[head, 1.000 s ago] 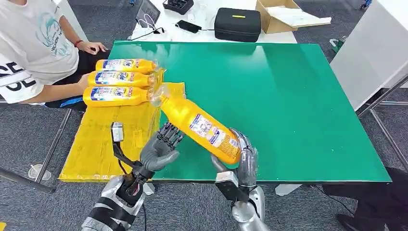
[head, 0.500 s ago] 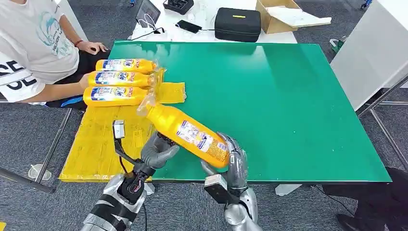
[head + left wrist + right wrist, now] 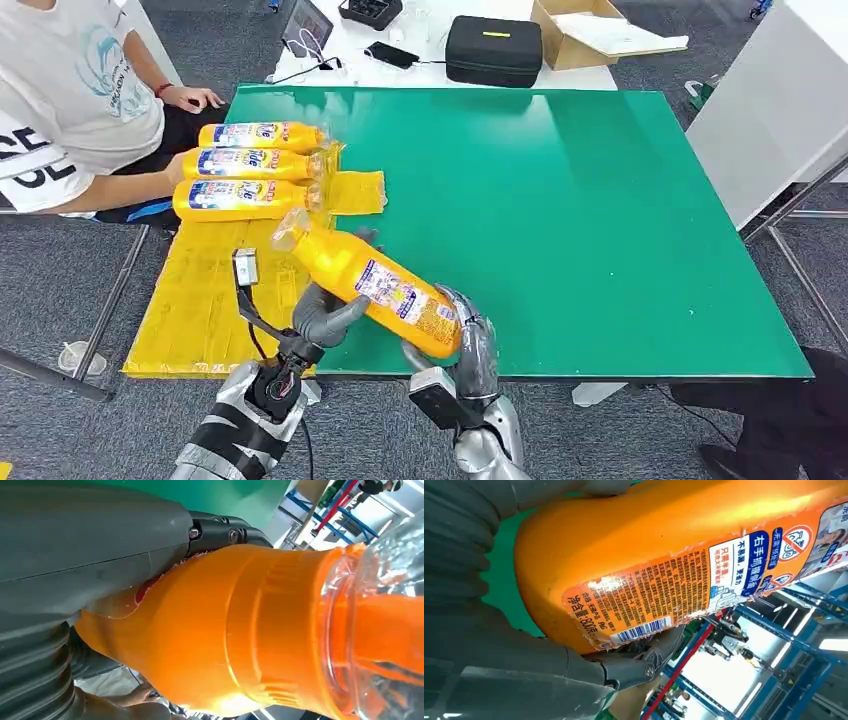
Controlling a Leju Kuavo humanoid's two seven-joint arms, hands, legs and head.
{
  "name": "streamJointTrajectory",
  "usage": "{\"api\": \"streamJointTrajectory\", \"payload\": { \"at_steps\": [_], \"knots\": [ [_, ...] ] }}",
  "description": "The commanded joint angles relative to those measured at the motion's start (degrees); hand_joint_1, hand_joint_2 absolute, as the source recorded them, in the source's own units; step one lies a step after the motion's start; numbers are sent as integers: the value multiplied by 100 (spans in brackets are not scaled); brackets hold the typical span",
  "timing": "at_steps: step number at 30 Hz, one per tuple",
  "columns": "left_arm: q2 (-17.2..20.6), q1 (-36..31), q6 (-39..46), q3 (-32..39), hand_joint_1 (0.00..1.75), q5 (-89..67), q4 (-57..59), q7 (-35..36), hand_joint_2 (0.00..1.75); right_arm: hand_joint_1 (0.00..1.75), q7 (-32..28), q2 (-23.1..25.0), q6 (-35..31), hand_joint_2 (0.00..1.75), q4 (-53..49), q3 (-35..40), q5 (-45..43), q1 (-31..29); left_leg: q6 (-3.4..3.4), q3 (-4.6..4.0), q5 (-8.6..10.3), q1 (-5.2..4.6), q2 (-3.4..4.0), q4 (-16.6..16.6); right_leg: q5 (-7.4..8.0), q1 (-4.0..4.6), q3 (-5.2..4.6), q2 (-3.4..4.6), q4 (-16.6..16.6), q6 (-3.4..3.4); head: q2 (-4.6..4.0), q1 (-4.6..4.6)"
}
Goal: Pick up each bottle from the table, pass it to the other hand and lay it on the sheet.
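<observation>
One orange bottle [image 3: 372,279], tilted: right hand [image 3: 470,345] wraps its base; left hand [image 3: 322,313] is still open around its upper body.

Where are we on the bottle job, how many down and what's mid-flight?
Done: three orange bottles lie side by side at the far end of the yellow sheet. In hand: a fourth orange bottle sits mid-handover, base gripped by the right hand, neck end against the left hand, whose fingers are on it in the left wrist view. Left: release by the right hand, then laying it on the sheet.
</observation>
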Motion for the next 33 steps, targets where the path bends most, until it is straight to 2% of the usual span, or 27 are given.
{"api": "streamJointTrajectory", "payload": {
  "at_steps": [1, 5, 8, 9, 11, 12, 13, 14, 15, 21, 24, 26, 28, 29, 33],
  "knots": [
    [-38, -168, 25, 120, 0, 102, 140, 85, 175, 175, -11, 25, 153, 175, 703, 199, -67, -243, 1, 29, -10, 7, 9, -1, -6, 11, 31, 1, -6, -13, 0, -2],
    [-38, -124, 90, 69, 0, -50, 37, 34, 175, 175, -11, 73, 163, 175, 926, 265, -167, -306, 1, 14, -4, 4, 7, -3, -1, 7, 14, 1, -6, -8, 2, -2],
    [41, -148, 324, -88, 0, -679, -47, -309, 175, 175, -11, 34, 115, 175, 852, 365, -417, -338, 2, 45, -16, 11, 13, -1, -10, 16, 46, 2, -9, -18, 2, -2],
    [58, -159, 398, -133, 0, -923, -50, -428, 175, 175, -11, 27, 99, 175, 814, 379, -480, -346, 1, 13, -4, 5, 6, -1, -2, 7, 13, 0, -4, -8, 0, 0],
    [45, -165, 462, -122, 0, -1151, -32, -488, 175, 175, -11, 28, 67, 175, 779, 365, -563, -375, 1, 19, -7, 5, 7, 0, -4, 7, 19, 0, -3, -10, 0, 0],
    [49, -167, 448, -131, 10, -1180, -24, -491, 175, 175, -11, 19, 101, 175, 765, 371, -591, -385, 1, 10, -3, 4, 5, -2, -1, 6, 10, 0, -4, -7, 0, 0],
    [38, -165, 443, -110, 63, -1234, -20, -527, 175, 175, -11, 8, 87, 175, 787, 382, -613, -406, 2, 28, -9, 6, 8, -1, -6, 10, 29, -1, -6, -13, 0, 0],
    [39, -170, 457, -113, 159, -1287, -31, -560, 175, 175, -11, 0, 93, 175, 792, 395, -639, -414, 1, 18, -6, 4, 7, -1, -3, 7, 17, 1, -4, -9, 0, 0],
    [39, -170, 457, -113, 173, -1287, -31, -560, 175, 175, -11, 0, 93, 175, 792, 395, -639, -414, 1, 32, -12, 9, 11, 1, -7, 13, 33, 2, -6, -14, 0, 0],
    [40, -196, 446, -135, 175, -1346, -29, -545, 175, 175, -11, 34, 93, 175, 891, 435, -652, -461, 0, 12, -4, 4, 4, -1, -2, 6, 12, -1, -3, -8, 0, -2],
    [58, -196, 526, -131, 175, -1444, -34, -567, 175, 175, -11, 41, 79, 175, 929, 447, -723, -484, 1, 29, -10, 7, 7, -1, -7, 11, 30, -1, -5, -13, 0, -2],
    [58, -180, 458, -113, 175, -1420, -34, -559, 175, 175, -11, 32, 57, 175, 946, 458, -766, -500, 1, 15, -4, 4, 4, -1, -3, 6, 15, -2, -4, -8, 2, 0],
    [46, -169, 170, -41, 175, -1121, 10, -385, 175, 175, -11, 32, -7, 175, 1072, 497, -734, -558, 2, 46, -17, 11, 13, 1, -11, 16, 47, 1, -8, -18, 0, -2],
    [39, -158, 12, -18, 175, -938, 24, -303, 175, 175, -11, 43, -88, 175, 1165, 491, -633, -588, 2, 21, -7, 4, 9, -1, -4, 7, 20, 2, -4, -10, 0, 0],
    [48, -141, -78, -6, 175, -740, 29, -177, 175, 175, -11, 107, -154, 175, 1314, 385, -488, -624, 1, 18, -4, 4, 7, -3, -2, 7, 17, 1, -6, -9, 0, 0]
  ]
}}
